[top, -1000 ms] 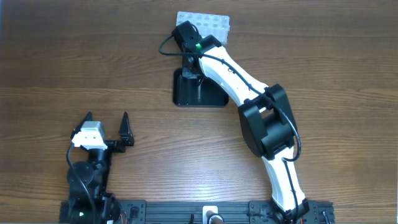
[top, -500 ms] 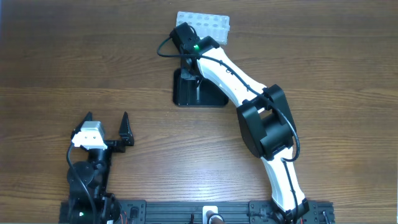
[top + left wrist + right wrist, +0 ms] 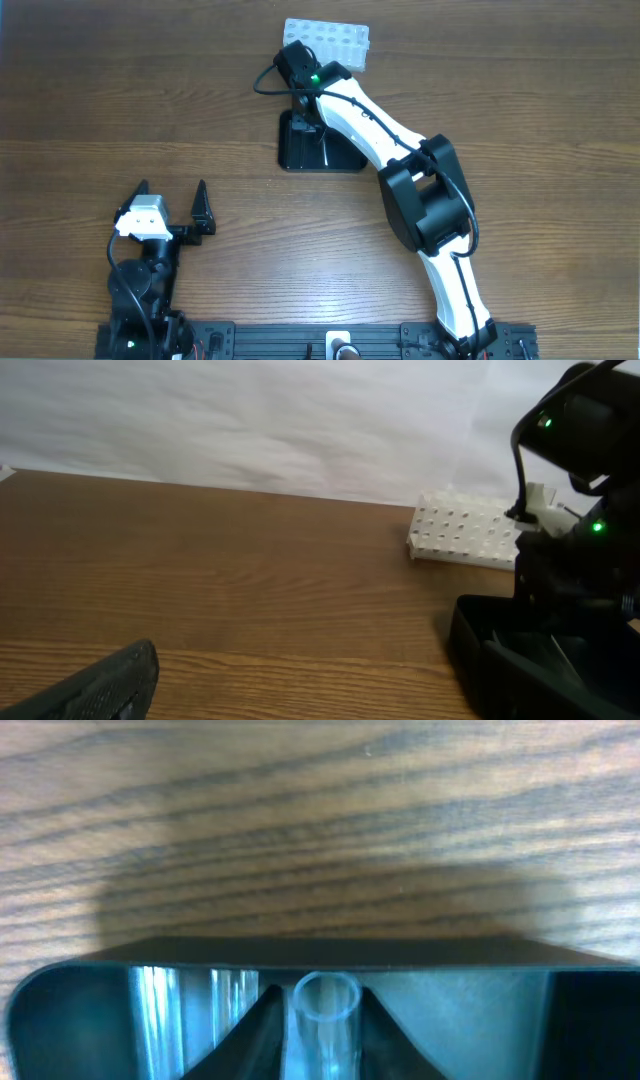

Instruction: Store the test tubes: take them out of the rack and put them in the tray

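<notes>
Some test tubes point(image 3: 195, 1005) already lay in the tray point(image 3: 300, 952), right gripper point(image 3: 325, 1055) was letting one more tube point(image 3: 325, 1000) go into it, left gripper point(image 3: 171, 192) sat with fingers spread, couldn't tell what the rack point(image 3: 328, 42) held.

Left pincer point(image 3: 170, 186) has 2 pointed black fingers point(image 3: 203, 205); right arm point(image 3: 365, 112) is white with black joints.

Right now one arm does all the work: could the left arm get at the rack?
Doubtful. Bare table lies between, but the open left gripper sits far from the rack, and the right gripper, releasing a test tube into the tray, crowds the rack's near side.
</notes>
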